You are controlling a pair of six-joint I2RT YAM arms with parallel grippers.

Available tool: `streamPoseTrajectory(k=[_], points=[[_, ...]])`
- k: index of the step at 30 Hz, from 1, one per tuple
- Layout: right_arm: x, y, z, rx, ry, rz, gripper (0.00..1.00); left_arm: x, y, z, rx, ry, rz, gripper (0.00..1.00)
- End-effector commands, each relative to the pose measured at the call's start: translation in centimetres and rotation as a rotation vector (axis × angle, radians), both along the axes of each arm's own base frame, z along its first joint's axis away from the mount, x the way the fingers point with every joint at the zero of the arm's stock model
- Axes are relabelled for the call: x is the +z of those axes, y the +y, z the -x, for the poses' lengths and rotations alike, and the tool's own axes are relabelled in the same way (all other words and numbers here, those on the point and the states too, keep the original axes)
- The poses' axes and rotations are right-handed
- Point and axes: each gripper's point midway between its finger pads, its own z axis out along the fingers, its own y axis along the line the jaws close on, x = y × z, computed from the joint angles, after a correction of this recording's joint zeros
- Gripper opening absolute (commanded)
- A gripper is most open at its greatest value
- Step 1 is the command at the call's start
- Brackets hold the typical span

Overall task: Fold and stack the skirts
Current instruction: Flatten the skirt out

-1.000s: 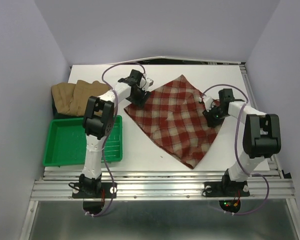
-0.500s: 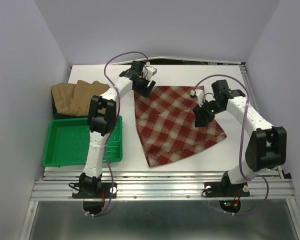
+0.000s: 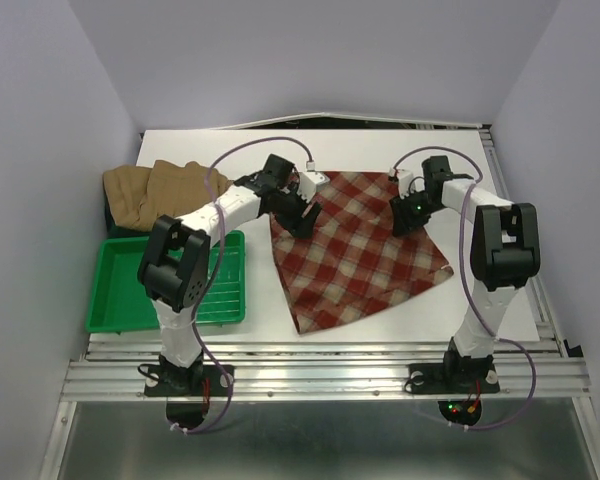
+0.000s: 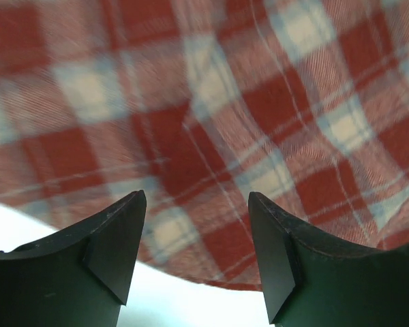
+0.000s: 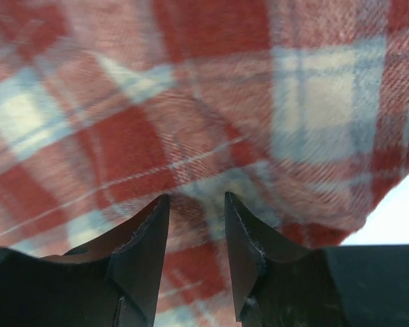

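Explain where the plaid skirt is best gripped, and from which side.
Probably at its two far corners, one pincer each, coming down from above. The skirt lies flat and spread on the table, so only edges offer a pinch. The left pincer hovers open and the right pincer is down low, partly closed, near those corners.

- A robot lab's test cell.
- Plain lavender walls [image 3: 40,150] box in a white table [image 3: 380,150].
- Two cabled arms [image 3: 185,270] stand bolted on aluminium rails [image 3: 320,375].
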Motion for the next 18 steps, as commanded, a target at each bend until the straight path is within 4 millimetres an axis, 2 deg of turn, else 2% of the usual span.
streamPoseTrajectory(k=[1, 3, 6, 7, 9, 10, 11, 13, 15, 18], points=[[-0.6, -1.9, -3.1, -0.043, -0.102, 0.104, 0.43, -5.1, 1.2, 2.0, 0.001, 0.104, -0.061, 0.72], [-2.4, -2.6, -1.4, -0.026, -0.063, 0.143, 0.43, -6.6, 1.8, 1.9, 0.016, 0.116, -0.099, 0.72], [-3.7, -3.1, 0.9, -0.004, -0.029, 0.175, 0.43, -7.4, 2.9, 0.8, 0.055, 0.094, -0.156, 0.72], [-4.1, -3.2, 2.7, 0.014, -0.006, 0.174, 0.43, -7.7, 3.3, 0.4, 0.059, 0.086, -0.172, 0.72], [-4.2, -2.9, 4.9, 0.046, 0.02, 0.161, 0.43, -8.1, 3.9, 0.2, 0.061, 0.079, -0.209, 0.72], [-3.4, -2.8, 5.7, 0.058, 0.011, 0.153, 0.43, -8.1, 4.1, 0.2, 0.055, 0.072, -0.22, 0.72], [-4.0, -2.6, 8.1, 0.093, 0.063, 0.138, 0.43, -8.2, 4.4, 0.2, 0.043, 0.058, -0.239, 0.72], [-3.7, -2.0, 10.3, 0.141, 0.092, 0.121, 0.43, -8.5, 5.0, 0.7, 0.021, 0.055, -0.265, 0.72], [-3.0, -0.5, 13.3, 0.228, 0.128, 0.089, 0.43, -8.9, 5.8, 0.7, 0.003, 0.036, -0.309, 0.71], [-1.3, 1.6, 16.3, 0.333, 0.145, 0.042, 0.43, -8.9, 6.8, 2.0, -0.039, 0.044, -0.342, 0.7]])
